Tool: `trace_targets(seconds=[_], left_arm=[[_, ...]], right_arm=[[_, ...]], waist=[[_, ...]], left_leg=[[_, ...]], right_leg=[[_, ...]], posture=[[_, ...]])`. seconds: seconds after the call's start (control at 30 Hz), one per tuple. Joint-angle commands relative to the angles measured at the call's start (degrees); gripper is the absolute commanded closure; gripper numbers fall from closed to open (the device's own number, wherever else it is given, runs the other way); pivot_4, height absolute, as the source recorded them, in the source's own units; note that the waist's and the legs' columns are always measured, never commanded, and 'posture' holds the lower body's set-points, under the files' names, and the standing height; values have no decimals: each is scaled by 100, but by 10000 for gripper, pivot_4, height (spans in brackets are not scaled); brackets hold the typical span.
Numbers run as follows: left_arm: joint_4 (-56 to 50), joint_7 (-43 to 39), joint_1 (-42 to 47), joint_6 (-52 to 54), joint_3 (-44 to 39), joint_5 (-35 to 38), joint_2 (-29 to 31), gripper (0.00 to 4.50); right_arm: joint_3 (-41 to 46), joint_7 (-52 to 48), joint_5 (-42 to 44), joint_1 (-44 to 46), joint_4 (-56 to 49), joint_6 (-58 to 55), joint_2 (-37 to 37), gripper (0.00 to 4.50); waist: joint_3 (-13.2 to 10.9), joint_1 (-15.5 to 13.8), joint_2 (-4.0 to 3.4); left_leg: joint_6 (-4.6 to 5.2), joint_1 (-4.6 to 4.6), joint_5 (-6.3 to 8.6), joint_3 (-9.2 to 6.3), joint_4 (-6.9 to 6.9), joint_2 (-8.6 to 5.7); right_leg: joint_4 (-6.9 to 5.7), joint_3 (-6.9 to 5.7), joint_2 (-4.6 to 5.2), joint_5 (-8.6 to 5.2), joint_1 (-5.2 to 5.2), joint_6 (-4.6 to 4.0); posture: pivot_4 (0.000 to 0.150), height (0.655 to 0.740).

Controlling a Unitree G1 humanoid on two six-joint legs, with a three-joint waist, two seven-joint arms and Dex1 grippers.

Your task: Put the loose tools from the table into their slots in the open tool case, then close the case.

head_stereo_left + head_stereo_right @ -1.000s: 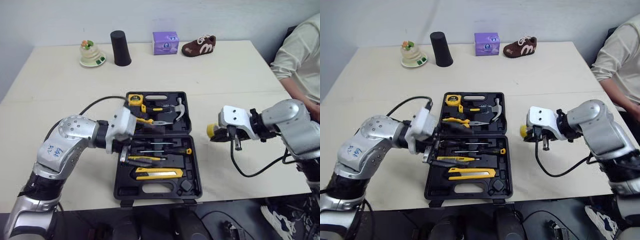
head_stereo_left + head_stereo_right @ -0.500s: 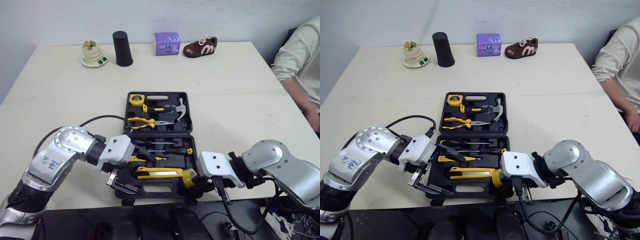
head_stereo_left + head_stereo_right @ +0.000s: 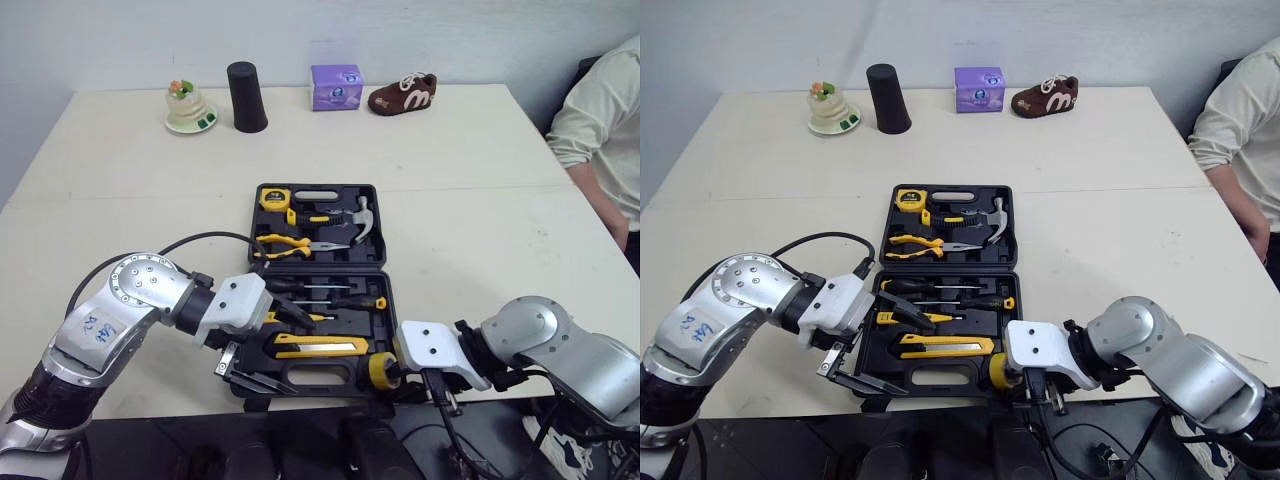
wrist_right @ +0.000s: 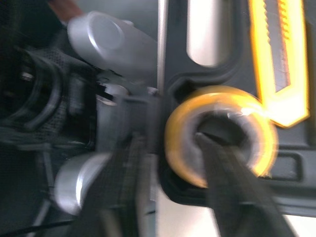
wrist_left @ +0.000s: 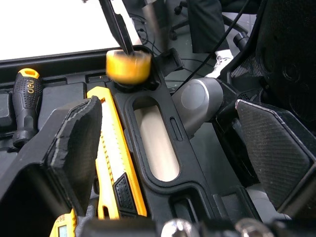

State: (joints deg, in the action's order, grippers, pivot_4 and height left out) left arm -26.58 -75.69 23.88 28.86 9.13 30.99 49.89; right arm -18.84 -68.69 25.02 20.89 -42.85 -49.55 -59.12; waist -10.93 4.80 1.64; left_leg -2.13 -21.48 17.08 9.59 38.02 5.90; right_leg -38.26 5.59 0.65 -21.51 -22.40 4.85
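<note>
On the pale table (image 3: 480,180), the right gripper (image 4: 175,182) is letting go of the yellow tape roll (image 3: 379,370), one finger through its core. It has carried the roll from 3 o'clock to the 5 o'clock corner slot of the open black plastic tool case (image 3: 378,225), so seating it looks close. The left gripper (image 5: 170,143), spread wide, has dropped to 7 o'clock.

A wide pale beige surface (image 3: 120,200) runs back to a plain light wall (image 3: 480,35). The light is even and soft. At the right edge sits a person (image 3: 603,125) in a pale sleeve.
</note>
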Motion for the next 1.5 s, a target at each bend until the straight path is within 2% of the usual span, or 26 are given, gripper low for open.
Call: trace_targets(seconds=[0.03, 0.13, 0.27, 0.3, 0.33, 0.43, 0.47, 0.57, 0.77, 0.97, 1.1, 1.3, 1.33, 1.37, 1.43, 1.5], left_arm=[[-175, 19, 49, -18, -37, 84, -38, 0], [-164, 25, 71, -22, -5, 73, -79, 0], [-149, 47, 122, -3, 46, 71, -157, 0], [-153, 48, 122, 13, 41, 86, -167, 0], [-160, 58, 119, 42, 35, 111, -179, 0], [-170, 79, 108, 118, 24, 162, -201, 0], [-155, 71, 102, 114, 24, 154, -200, 0], [-91, 46, 78, 55, 31, 84, -196, 0], [-1, 59, 148, 10, 45, 24, -226, 0], [260, 102, 224, -192, 34, -186, -266, 0], [716, 349, 190, -376, 8, -515, -334, 0], [1918, 951, -6, -667, -845, -727, -264, 0], [2224, 1043, -4, -763, -980, -818, -208, 5265], [2454, 1103, 9, -851, -1052, -897, -184, 7062], [3021, 1275, 57, -1119, -1156, -1155, -102, 15167], [3628, 1421, 120, -1453, -1145, -1458, -70, 25211]], right_arm=[[997, -18, 952, 168, -306, -340, 37, 20476], [1353, 86, 1203, -47, -307, -208, 94, 20476], [1561, 525, 1025, -780, -153, 582, 705, 20476], [1550, 573, 940, -942, -99, 778, 821, 25754], [1540, 584, 898, -1182, -30, 1000, 960, 28237], [1421, 725, 629, -1712, 285, 1634, 1313, 43447], [1331, 787, 410, -1822, 450, 1927, 1417, 44385], [1088, 787, 7, -2075, 861, 2529, 1600, 44385], [715, 853, -521, -2480, 1730, 3010, 1681, 44385], [798, 821, -592, -3023, 2570, 3755, 1714, 44385], [1089, 823, -98, -3006, 2430, 3478, 1670, 44385], [2209, 1371, 1293, -2033, 1644, 2151, 1407, 44385], [2378, 1536, 1300, -1795, 1699, 2032, 1373, 45000], [2474, 1643, 1282, -1625, 1756, 1947, 1360, 45000], [2526, 1834, 902, -1226, 2074, 1913, 1234, 45000], [2392, 2024, 406, -841, 2531, 1931, 1118, 45000]], waist=[[0, -1, 1], [2, 1, 5], [7, -4, 14], [7, -5, 14], [7, -4, 14], [8, 0, 17], [9, 0, 19], [9, 0, 19], [10, 0, 21], [38, -22, 54], [64, -80, 95], [60, -158, 90], [59, -155, 89], [58, -153, 88], [57, -161, 84], [54, -160, 81]], left_leg=[[0, -2, 0, 0, 0, 0], [0, -1, 0, -2, 1, 1], [0, -2, 0, -12, -5, 1], [-1, -5, 0, -13, -5, 0], [-1, -7, 0, -12, -6, -3], [1, -8, 1, -9, -2, -7], [1, -7, 0, -9, 0, -7], [2, -3, 0, -8, 4, -8], [3, 1, -1, -8, 3, -10], [4, 54, 1, -47, -1, -12], [11, 55, 5, -61, 1, -19], [20, 38, 4, -58, 6, -8], [20, 34, 3, -57, 5, -3], [18, 33, 3, -57, 4, -3], [7, 35, 4, -60, -4, -4], [0, 34, 6, -62, -10, 0]], right_leg=[[-1, 0, 0, 0, -1, 0], [0, 0, -1, 0, 2, 0], [9, -4, -4, 0, 6, 0], [11, -5, -5, 0, 6, 0], [10, -4, -6, 0, 4, 0], [14, -4, -8, 3, 6, 6], [14, -5, -9, 4, 8, 8], [10, -5, -12, 5, 10, 9], [8, -5, -15, 5, 14, 9], [41, -40, -15, 4, 99, 7], [47, -51, -7, 4, 113, 7], [40, -47, 13, 9, 91, 9], [40, -48, 31, 10, 85, 7], [39, -52, 29, 10, 83, 5], [40, -58, 15, 5, 79, -10], [40, -62, 8, -1, 73, -21]], posture=[[1500, 7386], [1500, 7386], [1500, 7386], [1500, 7386], [1500, 7386], [1500, 7386], [1500, 7386], [1500, 7386], [1500, 7386], [1500, 7386], [1500, 7386], [1500, 7386], [1500, 7386], [1500, 7386], [1500, 7386], [1500, 7386]])
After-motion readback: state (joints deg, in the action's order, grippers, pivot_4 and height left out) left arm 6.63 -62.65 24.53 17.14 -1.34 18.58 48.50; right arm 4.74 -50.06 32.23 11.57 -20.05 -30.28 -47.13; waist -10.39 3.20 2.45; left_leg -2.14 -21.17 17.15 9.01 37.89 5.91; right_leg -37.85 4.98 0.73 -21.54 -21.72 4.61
